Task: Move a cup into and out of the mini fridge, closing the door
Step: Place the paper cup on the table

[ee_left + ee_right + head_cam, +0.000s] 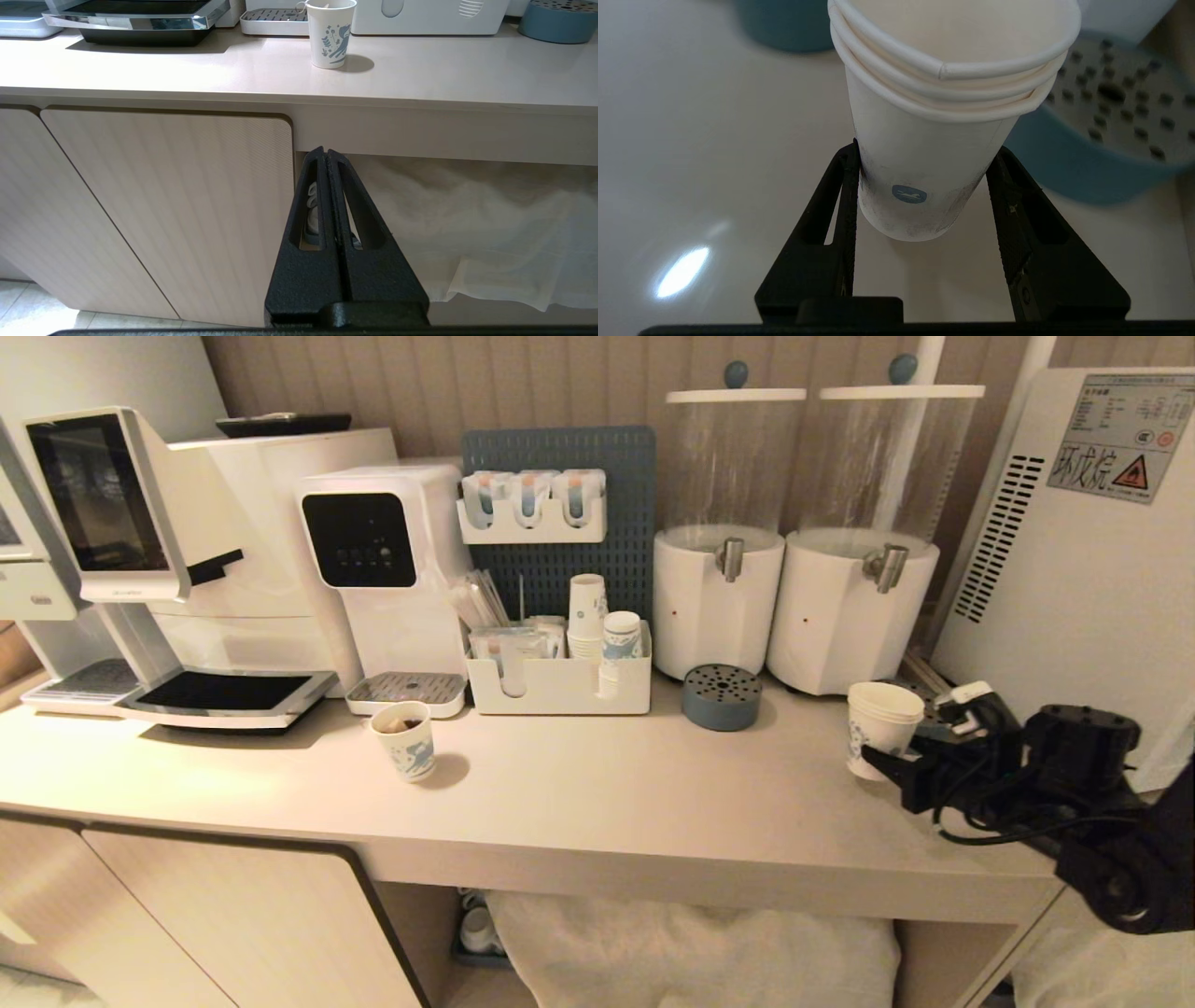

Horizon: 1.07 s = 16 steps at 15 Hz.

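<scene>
- Closest in, the left gripper (pixel 327 158) is hanging below the counter's edge, in front of a pale cabinet door (pixel 154 210); its fingers are pressing flat together with nothing between them.
- Beside that cabinet, white cloth (pixel 691 952) is filling the open space under the counter.
- On the right, the right gripper (pixel 887 763) is reaching over the counter (pixel 607 803) from the right edge, its black arm trailing cables.
- Its fingers (pixel 845 196) are standing on either side of the cup (pixel 934 154), low on the wall near the base. One finger is touching the paper; the other is sitting just beside it, and whether it is touching cannot be told.
- That cup is standing upright on the counter, its rim showing three nested lips, in front of the right-hand white dispenser (pixel 854 616).
- Just behind the cup, a round blue perforated holder (pixel 1101 121) is sitting.
- Farther left on the counter, a shorter printed cup (pixel 404 739) with brown residue is standing alone.
- Behind it, a white organiser (pixel 560 686) is holding slim cup stacks, with a coffee machine (pixel 140 569) at the far left.
- At the far right, the mini fridge (pixel 1083 551) is showing its vented side and warning sticker; its door is out of sight.
</scene>
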Available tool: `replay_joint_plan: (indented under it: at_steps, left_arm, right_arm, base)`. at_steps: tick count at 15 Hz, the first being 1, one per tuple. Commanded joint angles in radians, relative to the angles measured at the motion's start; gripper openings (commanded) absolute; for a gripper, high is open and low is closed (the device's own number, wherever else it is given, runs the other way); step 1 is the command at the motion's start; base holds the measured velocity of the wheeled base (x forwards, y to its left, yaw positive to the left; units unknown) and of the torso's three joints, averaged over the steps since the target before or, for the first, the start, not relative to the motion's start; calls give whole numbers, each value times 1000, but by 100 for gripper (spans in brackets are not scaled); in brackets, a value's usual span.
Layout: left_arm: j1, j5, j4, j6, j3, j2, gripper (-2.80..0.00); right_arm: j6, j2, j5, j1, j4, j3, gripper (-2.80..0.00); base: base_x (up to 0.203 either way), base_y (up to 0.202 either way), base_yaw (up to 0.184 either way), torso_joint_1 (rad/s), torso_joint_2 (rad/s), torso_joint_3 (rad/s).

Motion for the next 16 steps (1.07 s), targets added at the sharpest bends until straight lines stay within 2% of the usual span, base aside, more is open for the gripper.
replay_joint_plan:
  at_steps: [1, 2, 4, 10, 16]
  left_arm:
    - [0, -1, 0, -1, 0, -2, -280]
    - [0, -1, 0, 0, 0, -3, -280]
    - [0, 1, 0, -1, 0, -3, -280]
    - [0, 0, 0, 0, 0, -3, -280]
    - [0, 0, 0, 0, 0, -3, -280]
  right_arm:
    - [0, 205, -225, 87, -228, -34, -280]
    - [1, 237, -270, 97, -243, -58, -280]
    - [2, 277, -302, 98, -249, -67, -280]
    - [5, 362, -308, 84, -249, -68, -280]
    - [39, 333, -306, 60, -249, -50, -280]
  base:
    - [0, 0, 0, 0, 0, 0]
    - [0, 0, 0, 0, 0, 0]
    - [0, 0, 0, 0, 0, 0]
    - [0, 0, 0, 0, 0, 0]
    - [0, 0, 0, 0, 0, 0]
